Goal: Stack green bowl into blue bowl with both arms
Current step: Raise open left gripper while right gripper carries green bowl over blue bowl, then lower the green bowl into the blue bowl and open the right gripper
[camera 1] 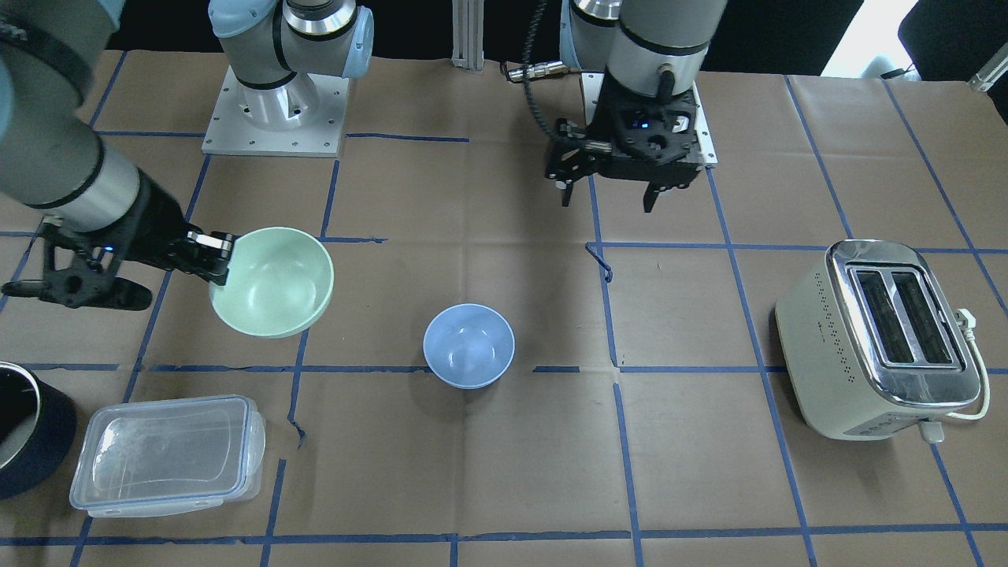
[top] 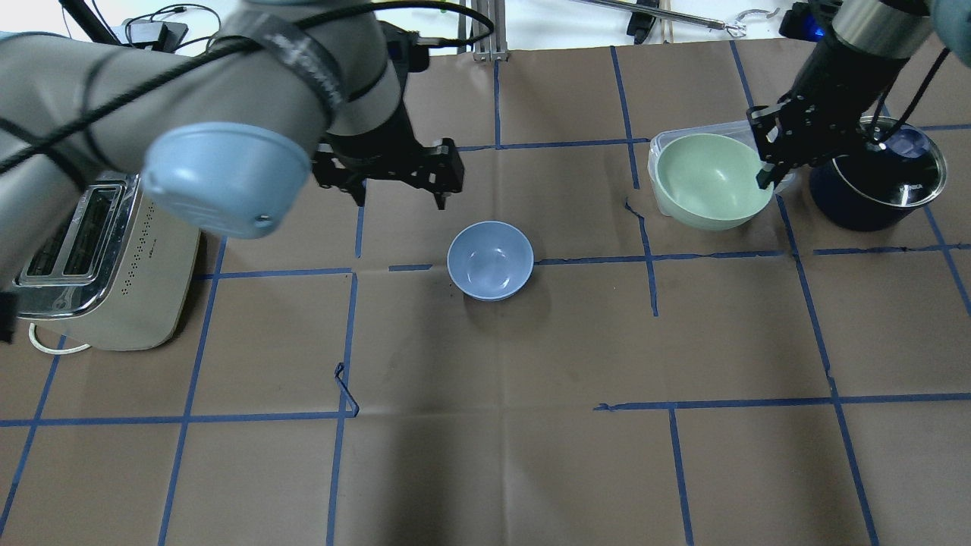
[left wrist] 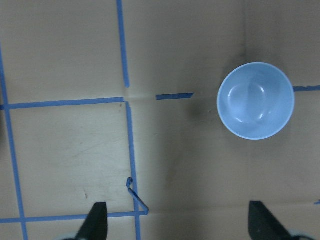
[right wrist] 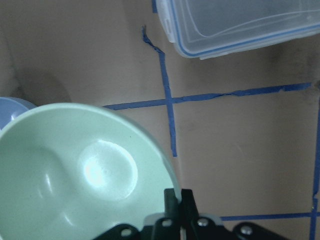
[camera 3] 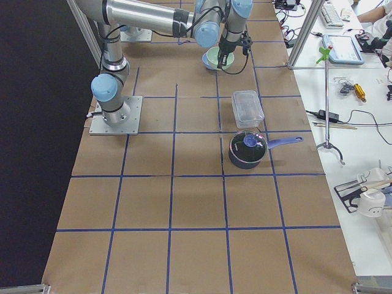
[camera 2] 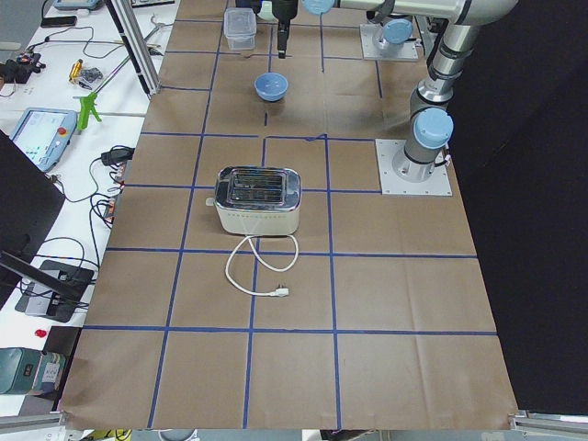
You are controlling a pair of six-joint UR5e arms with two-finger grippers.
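The small round pale mint-green plastic bowl was up off the brown paper-covered table. The right arm's black two-finger gripper was pinched tight on its rim, with one finger inside the bowl and one outside. The bowl's open side faced up and was tipped a little.

The small round pale periwinkle-blue bowl sat near the middle of the table. Its open side faced up and it had nothing in it. The two bowls were well apart. The blue bowl lay sideways from the green one, toward the robot's left.

The left arm's black two-finger gripper hung above the table near the blue bowl, on the robot's side of it. It was spread wide and held nothing.

The green bowl probably needed to go sideways until it was right above the blue one, then down. Both bowls were round, so no turning looked needed.
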